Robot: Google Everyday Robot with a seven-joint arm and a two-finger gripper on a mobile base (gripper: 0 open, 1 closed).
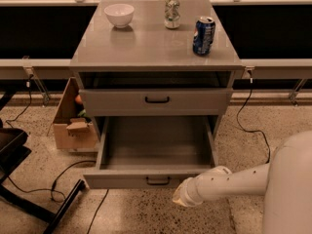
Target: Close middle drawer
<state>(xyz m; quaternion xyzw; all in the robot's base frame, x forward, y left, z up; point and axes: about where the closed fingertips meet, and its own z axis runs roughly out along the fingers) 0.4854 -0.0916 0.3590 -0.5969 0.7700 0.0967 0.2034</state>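
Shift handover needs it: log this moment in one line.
middle drawer: open, empty | gripper: low before its front, right of handle | status: not closed

Matt middle drawer (117,180), smooth plastic-looking gripper (180,199) near its front.

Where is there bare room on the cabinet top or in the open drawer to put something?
The cabinet top is bare across its front and middle, between the white bowl at back left and the blue can at right; the silver can crowds the back. The middle drawer, pulled out, shows a bare tray. The gripper sits before its front's right end.
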